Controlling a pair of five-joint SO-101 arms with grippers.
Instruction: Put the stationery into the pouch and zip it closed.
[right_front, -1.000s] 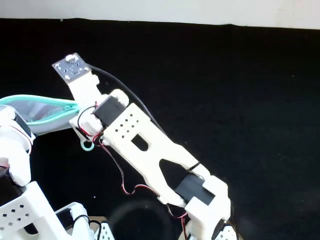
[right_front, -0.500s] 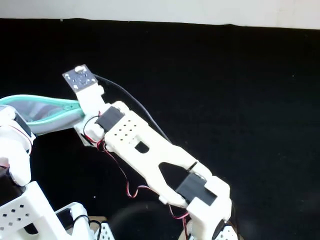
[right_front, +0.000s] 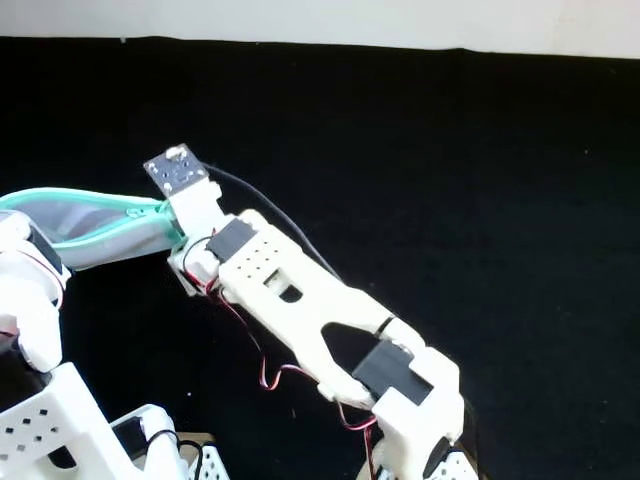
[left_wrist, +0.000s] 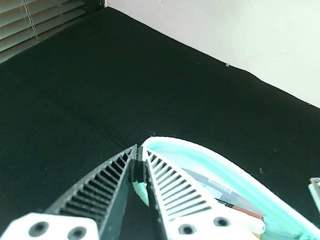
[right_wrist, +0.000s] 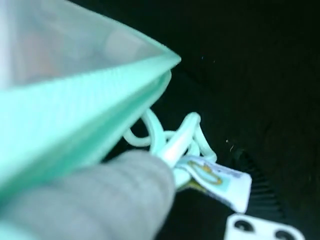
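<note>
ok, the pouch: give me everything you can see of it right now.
The pouch is flat, with see-through grey sides and a mint-green zip rim. Its mouth looks unzipped: the rim gapes and pens lie inside. A mint cord loop and a small printed tag sit at one corner. It spans between the two arms over the black table. The left gripper is shut on one end of the rim; the right arm has its tip at the cord end.

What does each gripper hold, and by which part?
The left gripper is shut on the pouch, pinching the rim at its end. The right gripper is at the zipper pull; whether it grips it cannot be told.
</note>
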